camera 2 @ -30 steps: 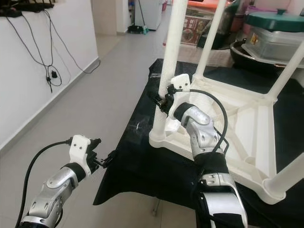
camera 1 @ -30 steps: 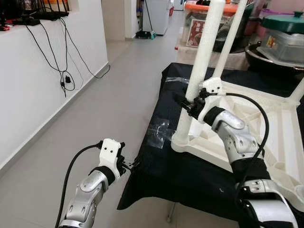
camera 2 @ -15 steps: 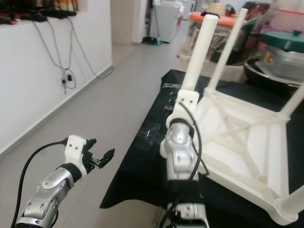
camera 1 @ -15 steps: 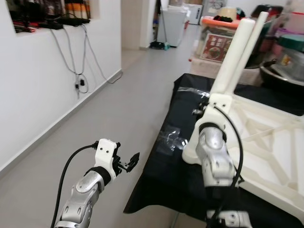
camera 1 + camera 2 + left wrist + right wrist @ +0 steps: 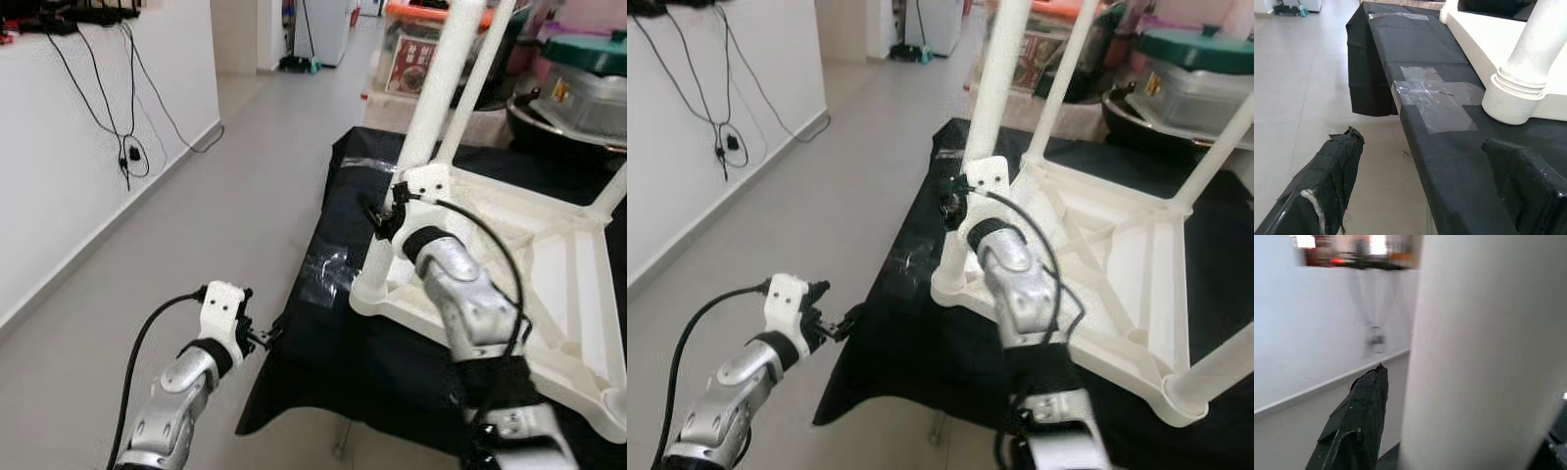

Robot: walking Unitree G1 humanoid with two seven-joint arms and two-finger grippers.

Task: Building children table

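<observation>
Unmoved: right gripper fingers around table leg | left gripper fingers wide, cloth edge

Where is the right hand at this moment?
In the left eye view the right hand is at the nearest white leg of the upturned table, low on the leg, above the black cloth.

A pale grey tiled floor runs away toward twelve o'clock, lit evenly. At nine o'clock stands a white wall with black cables hanging from a high ledge. At three o'clock, a black cloth-covered tabletop carries patches of clear tape. Behind it sit lidded plastic storage boxes.
</observation>
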